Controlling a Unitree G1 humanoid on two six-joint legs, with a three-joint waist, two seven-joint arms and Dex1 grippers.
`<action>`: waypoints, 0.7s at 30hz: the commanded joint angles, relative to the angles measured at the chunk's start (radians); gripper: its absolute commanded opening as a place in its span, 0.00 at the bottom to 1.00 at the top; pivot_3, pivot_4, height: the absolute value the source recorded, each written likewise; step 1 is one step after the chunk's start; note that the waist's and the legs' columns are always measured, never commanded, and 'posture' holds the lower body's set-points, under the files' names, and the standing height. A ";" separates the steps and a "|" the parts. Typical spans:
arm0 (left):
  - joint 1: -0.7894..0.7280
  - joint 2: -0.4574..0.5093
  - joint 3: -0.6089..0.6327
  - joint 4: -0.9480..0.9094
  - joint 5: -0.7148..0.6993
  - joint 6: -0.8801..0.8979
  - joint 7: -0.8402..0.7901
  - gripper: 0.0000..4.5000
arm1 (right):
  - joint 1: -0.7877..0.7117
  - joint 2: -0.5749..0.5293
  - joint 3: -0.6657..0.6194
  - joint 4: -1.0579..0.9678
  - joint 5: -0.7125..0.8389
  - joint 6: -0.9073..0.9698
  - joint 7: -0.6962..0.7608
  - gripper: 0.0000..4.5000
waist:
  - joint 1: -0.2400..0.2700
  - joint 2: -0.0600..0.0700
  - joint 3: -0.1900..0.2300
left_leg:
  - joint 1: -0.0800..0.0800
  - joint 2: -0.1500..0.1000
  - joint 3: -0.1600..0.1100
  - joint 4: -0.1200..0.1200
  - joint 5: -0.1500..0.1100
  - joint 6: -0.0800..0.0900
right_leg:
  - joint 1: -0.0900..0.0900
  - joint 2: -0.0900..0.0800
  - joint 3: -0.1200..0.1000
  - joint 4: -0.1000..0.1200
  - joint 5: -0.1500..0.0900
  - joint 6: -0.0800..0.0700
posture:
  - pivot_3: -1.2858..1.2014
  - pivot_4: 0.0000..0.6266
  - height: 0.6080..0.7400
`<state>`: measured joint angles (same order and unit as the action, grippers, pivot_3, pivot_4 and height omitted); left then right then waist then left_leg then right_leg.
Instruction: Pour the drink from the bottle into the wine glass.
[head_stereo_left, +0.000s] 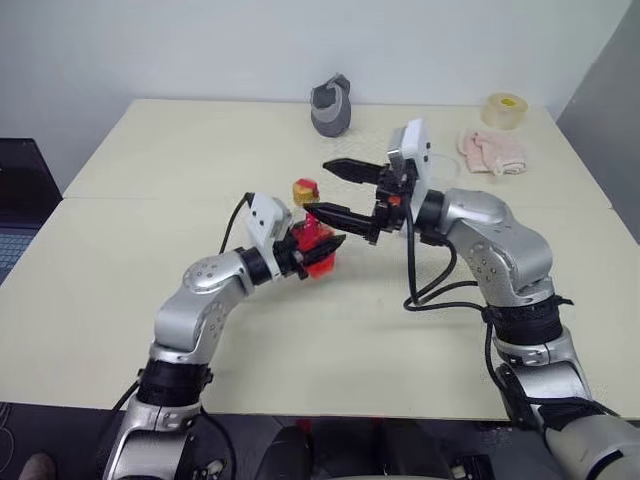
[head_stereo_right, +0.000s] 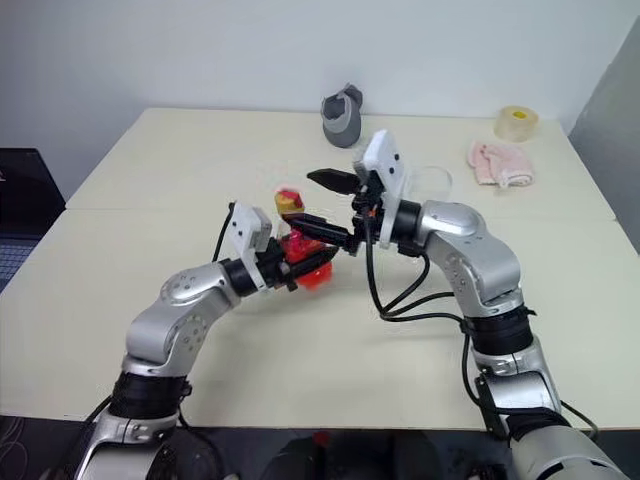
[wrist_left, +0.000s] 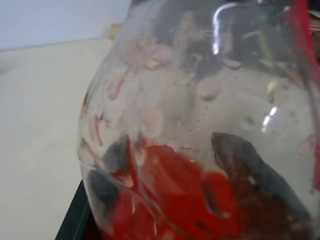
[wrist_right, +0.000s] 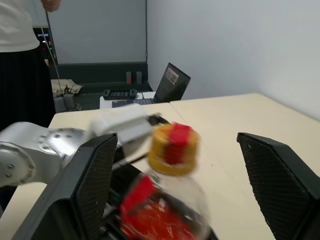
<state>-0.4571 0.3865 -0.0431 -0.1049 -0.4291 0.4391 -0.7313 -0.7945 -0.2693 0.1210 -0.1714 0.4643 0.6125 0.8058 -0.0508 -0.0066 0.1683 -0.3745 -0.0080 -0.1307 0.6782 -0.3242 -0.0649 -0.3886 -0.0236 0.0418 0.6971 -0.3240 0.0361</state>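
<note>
My left gripper (head_stereo_left: 312, 246) is shut on the rounded body of the small clear bottle (head_stereo_left: 316, 252) and holds it roughly upright above the table. A red label is on the bottle's lower part. The bottle's yellow-ringed top (wrist_right: 174, 144) sits between the wide-open fingers of my right gripper (head_stereo_left: 333, 193), which reaches in from the right; the fingers (wrist_right: 92, 180) stand apart from it. The clear wine glass (head_stereo_right: 432, 181) stands behind my right wrist and is largely hidden by it.
A grey cup-shaped object (head_stereo_left: 331, 106) stands at the back of the cream table (head_stereo_left: 150, 160). A tape roll (head_stereo_left: 506, 109) and a pink cloth (head_stereo_left: 492, 152) lie at the back right. A laptop (wrist_right: 172, 82) sits on a desk beyond the table's left edge, with a person (wrist_right: 20, 55) standing near it.
</note>
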 joint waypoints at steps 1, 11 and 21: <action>-0.032 -0.016 -0.006 0.032 0.022 -0.061 -0.012 0.51 | -0.034 0.030 0.000 -0.023 -0.003 -0.007 -0.050 0.91 | -0.003 0.000 0.000 | 0.000 0.000 0.000 0.000 0.000 0.000 | 0.000 0.000 0.000 0.000 0.000 0.000 | 0.52 0.24 1.00; -0.072 -0.041 -0.024 0.081 0.048 -0.105 -0.039 0.51 | -0.082 0.094 0.018 0.078 -0.065 -0.044 -0.127 0.91 | -0.006 0.000 0.000 | 0.000 0.000 -0.001 0.000 0.001 -0.002 | 0.000 0.000 -0.001 0.001 0.000 0.000 | 0.52 0.24 1.00; -0.064 -0.037 -0.016 0.061 0.047 -0.098 -0.038 0.51 | -0.082 0.085 0.019 0.135 -0.117 -0.071 -0.142 0.91 | -0.006 0.000 0.000 | 0.000 0.000 -0.001 0.000 0.002 -0.002 | 0.000 0.000 0.000 0.001 0.000 0.000 | 0.52 0.24 1.00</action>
<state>-0.5078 0.3481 -0.0812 0.0022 -0.3761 0.3623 -0.7725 -0.8541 -0.1807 0.1504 -0.0276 0.3520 0.5714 0.6669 -0.0570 -0.0066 0.1683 -0.3746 -0.0082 -0.1317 0.6780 -0.3226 -0.0673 -0.3890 -0.0236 0.0412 0.6980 -0.3239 0.0359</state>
